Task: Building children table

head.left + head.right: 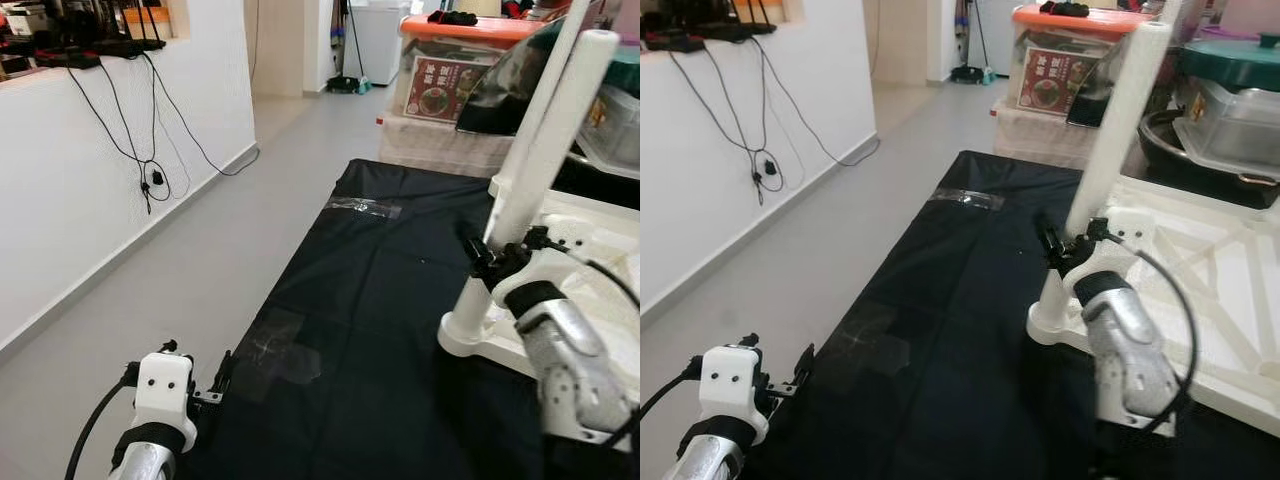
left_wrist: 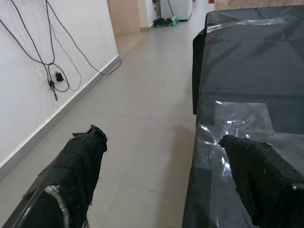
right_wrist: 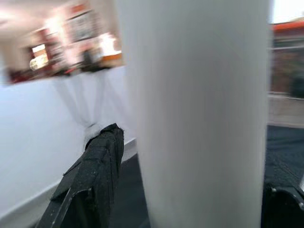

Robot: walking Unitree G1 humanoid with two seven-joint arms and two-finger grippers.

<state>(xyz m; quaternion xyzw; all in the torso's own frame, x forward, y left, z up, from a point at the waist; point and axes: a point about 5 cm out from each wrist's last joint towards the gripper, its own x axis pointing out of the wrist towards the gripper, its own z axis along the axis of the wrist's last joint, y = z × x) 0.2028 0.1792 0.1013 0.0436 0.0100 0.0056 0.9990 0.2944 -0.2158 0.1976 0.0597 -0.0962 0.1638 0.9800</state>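
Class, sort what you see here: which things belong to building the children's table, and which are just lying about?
Job in hand:
white table leg, with the right gripper around it
upturned white tabletop
black work surface

Lying about:
orange-lidded storage box
cables on the wall
left gripper, open, idle

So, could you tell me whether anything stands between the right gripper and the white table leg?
Nothing visible does: the right gripper is already at the white leg, its fingers either side of it.
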